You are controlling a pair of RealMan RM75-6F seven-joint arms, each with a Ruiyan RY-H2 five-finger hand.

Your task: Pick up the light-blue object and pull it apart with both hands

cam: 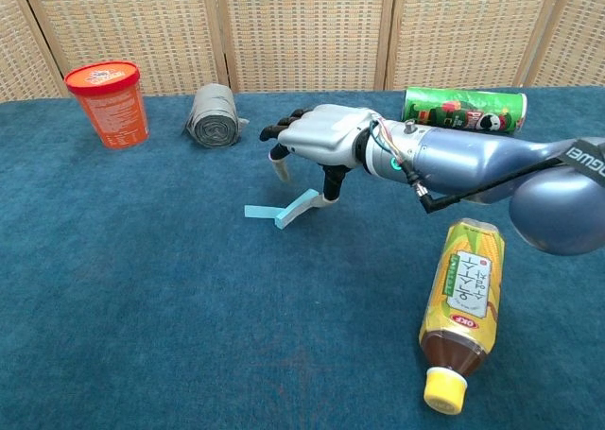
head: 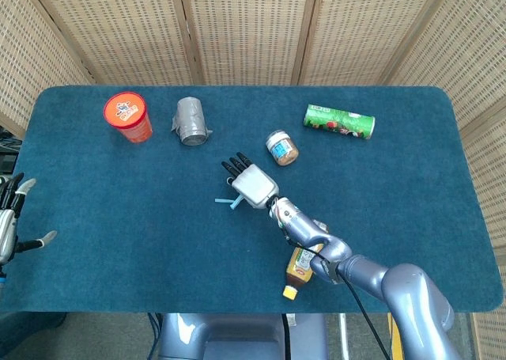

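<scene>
Two hands seen. Right hand (cam: 317,137) palm-down over blue object (cam: 284,211), fingers spread, thumb tip at its upper end. Left hand (head: 9,225) spread, table edge.

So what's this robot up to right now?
It is going for the small light-blue object in the middle of the blue table. Its right hand hovers just above it, fingers spread, with nothing held yet. The left hand waits open at the table's left edge. Around it lie things it isn't touching: an orange cup, a grey roll, a small jar, a green can and a yellow bottle on its side.
</scene>
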